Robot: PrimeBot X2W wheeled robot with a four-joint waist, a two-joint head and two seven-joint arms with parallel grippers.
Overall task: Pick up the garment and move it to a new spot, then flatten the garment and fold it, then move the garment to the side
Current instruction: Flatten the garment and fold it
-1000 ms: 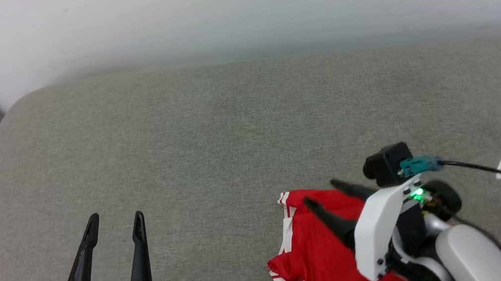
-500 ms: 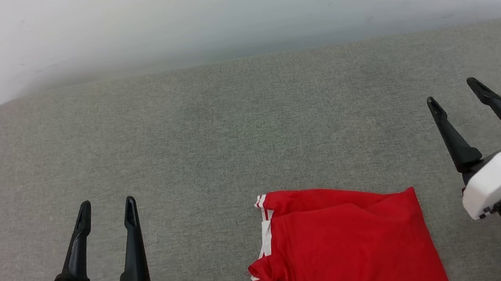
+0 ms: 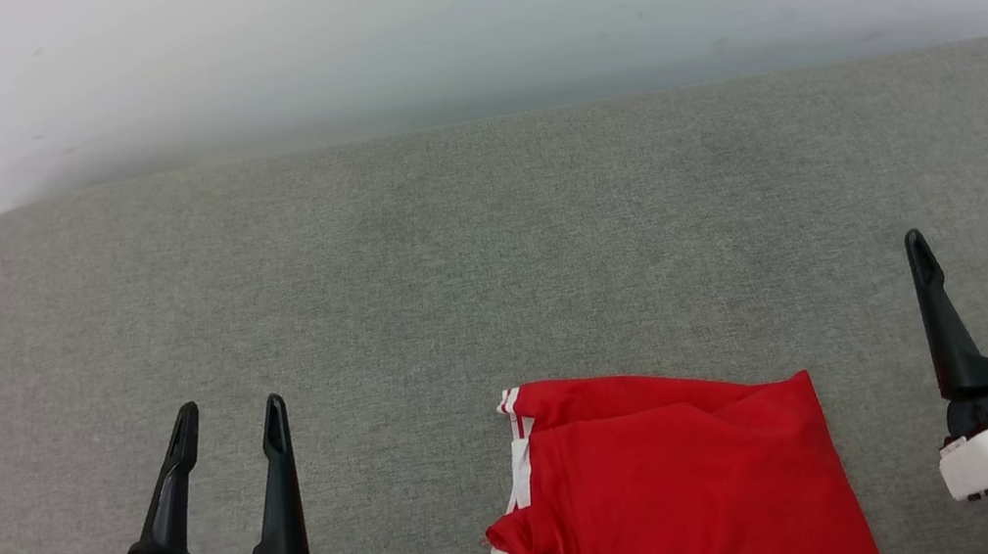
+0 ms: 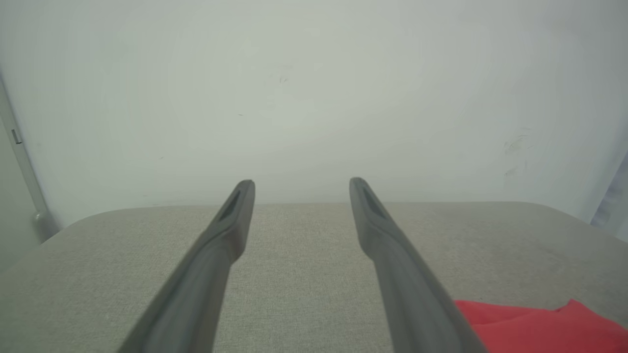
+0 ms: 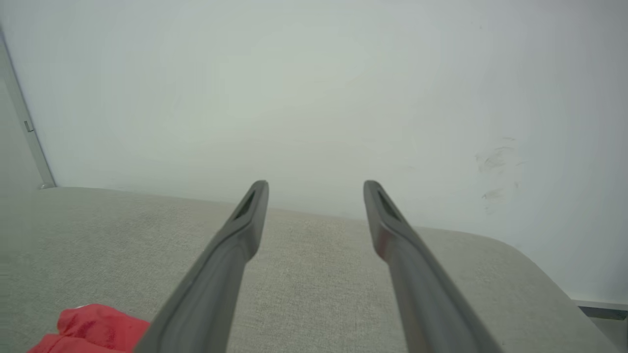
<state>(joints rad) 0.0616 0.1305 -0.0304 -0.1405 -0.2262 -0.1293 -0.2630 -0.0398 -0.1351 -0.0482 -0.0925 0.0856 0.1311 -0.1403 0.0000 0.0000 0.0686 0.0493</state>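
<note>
Grey fabric surface point(image 3: 449, 244) runs back to a pale wall point(image 3: 451, 6). On its near part lies the garment point(image 3: 686, 484), folded, red with white trim along its left side, touched by neither tool. To either side, the left gripper point(image 3: 231, 420) and the right gripper point(image 3: 961, 233) — fingers spread wide, each holding nothing

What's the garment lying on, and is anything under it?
The garment lies folded on the grey cushion, whose fabric shows on three sides. What lies beneath the red cloth is covered, and its near edge runs out of the head view.
</note>
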